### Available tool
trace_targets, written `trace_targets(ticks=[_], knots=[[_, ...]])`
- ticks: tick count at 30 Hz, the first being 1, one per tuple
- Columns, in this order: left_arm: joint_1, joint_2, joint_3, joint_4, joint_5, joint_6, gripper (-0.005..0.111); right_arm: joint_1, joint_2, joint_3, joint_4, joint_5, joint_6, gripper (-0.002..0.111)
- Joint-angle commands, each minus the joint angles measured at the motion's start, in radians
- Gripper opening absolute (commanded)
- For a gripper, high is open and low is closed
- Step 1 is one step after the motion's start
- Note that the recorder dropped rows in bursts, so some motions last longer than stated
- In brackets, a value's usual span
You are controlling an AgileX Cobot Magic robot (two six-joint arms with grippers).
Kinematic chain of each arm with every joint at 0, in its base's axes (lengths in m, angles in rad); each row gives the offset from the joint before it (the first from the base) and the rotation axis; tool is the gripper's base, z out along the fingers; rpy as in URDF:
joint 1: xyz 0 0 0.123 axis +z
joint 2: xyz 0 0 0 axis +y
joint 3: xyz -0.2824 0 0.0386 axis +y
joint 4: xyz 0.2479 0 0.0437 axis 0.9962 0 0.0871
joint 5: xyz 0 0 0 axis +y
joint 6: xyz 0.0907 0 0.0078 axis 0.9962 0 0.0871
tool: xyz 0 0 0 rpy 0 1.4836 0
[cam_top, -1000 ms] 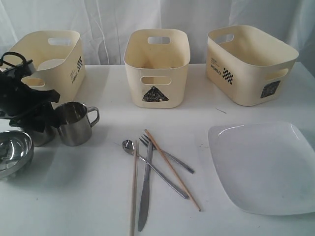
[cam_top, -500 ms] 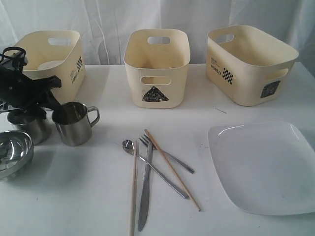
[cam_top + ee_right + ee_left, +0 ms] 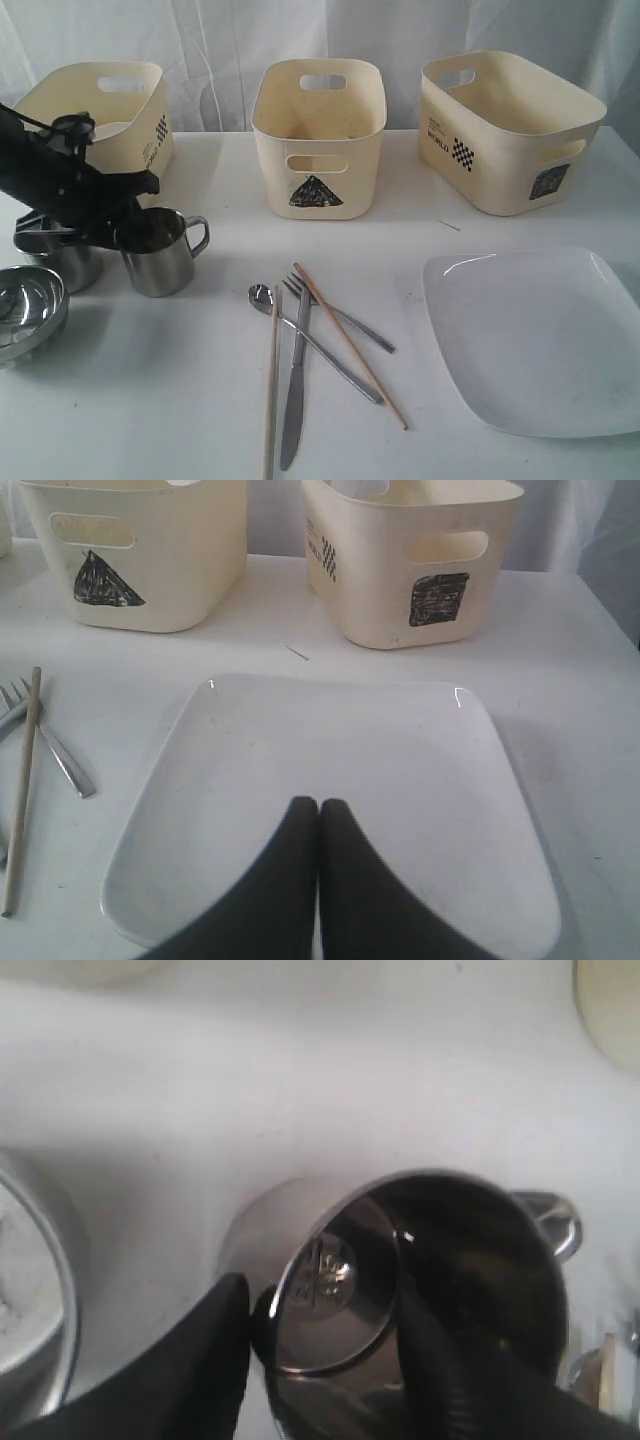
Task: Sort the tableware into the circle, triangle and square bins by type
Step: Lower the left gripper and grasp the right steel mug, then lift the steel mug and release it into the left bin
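Nearest, on the white table (image 3: 150,400): knife (image 3: 292,405) and left chopstick (image 3: 271,400) side by side, both running from the near edge toward the far side. Crossing over them at a slant, right chopstick (image 3: 352,348), spoon (image 3: 322,350) and fork (image 3: 350,322), all five in one loose heap at the middle. Spoon bowl and fork tines at the far end of the heap.

To the right, well apart from the cutlery, the large squarish plate (image 3: 540,345), flat on the table. Above its near part in the right wrist view, right gripper (image 3: 319,805), fingers pressed together with nothing between them.

At the near left edge, steel bowl (image 3: 28,305), upright. Just beyond it, left mug (image 3: 62,262) and right mug (image 3: 158,262) close together, the right one's handle pointing right. Left gripper (image 3: 320,1295) open astride the wall of the right mug on the side away from the handle: one of its fingers (image 3: 215,1360) outside, the other inside. That mug is still on the table.

Farthest, a row of three cream bins. Left bin (image 3: 100,100) with the white bowl (image 3: 100,130) inside, triangle bin (image 3: 318,140) in the middle, square bin (image 3: 505,135) on the right.
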Motion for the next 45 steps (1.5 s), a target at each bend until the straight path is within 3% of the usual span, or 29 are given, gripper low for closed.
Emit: trace_targets(ticks=[1,4,9,15,20,23,28,32,34,37,41,43,45], knots=[[-0.008,0.035,0.006,0.019,0.083,-0.006,0.05,-0.004,-0.004,0.002,-0.006,-0.001,0.001,0.0],[-0.008,0.043,0.006,0.032,0.088,-0.006,0.04,-0.004,-0.004,0.002,-0.006,-0.001,0.001,0.0],[-0.008,0.028,0.006,0.092,0.116,0.007,0.0,-0.004,-0.004,0.002,-0.006,-0.001,0.001,0.0],[0.001,-0.06,0.006,0.187,0.133,0.014,0.0,-0.004,-0.004,0.002,-0.006,-0.001,0.001,0.0],[0.035,-0.214,-0.041,0.272,0.068,0.014,0.0,-0.004,-0.004,0.002,-0.006,-0.001,0.001,0.0],[0.06,-0.301,-0.079,0.327,-0.086,0.014,0.0,-0.004,-0.004,0.002,-0.006,-0.001,0.001,0.0],[0.078,-0.347,-0.089,0.394,-0.567,0.021,0.0,-0.004,-0.004,0.002,-0.006,-0.001,0.001,0.0],[0.078,-0.24,-0.089,0.422,-0.901,0.021,0.0,-0.004,-0.004,0.002,-0.006,-0.001,0.001,0.0],[0.08,-0.126,-0.089,0.424,-0.988,0.05,0.0,-0.004,-0.004,0.002,-0.006,-0.001,0.001,0.0],[0.08,0.019,-0.11,0.424,-0.942,0.08,0.0,-0.004,-0.004,0.002,-0.006,-0.001,0.001,0.0],[0.08,0.09,-0.204,0.424,-0.656,0.063,0.0,-0.004,-0.004,0.002,-0.006,-0.001,0.001,0.0],[0.08,0.092,-0.231,0.424,-0.623,0.065,0.01,-0.004,-0.004,0.002,-0.006,-0.001,0.001,0.0],[0.08,0.092,-0.27,0.424,-0.537,0.065,0.029,-0.004,-0.004,0.002,-0.006,-0.001,0.001,0.0]])
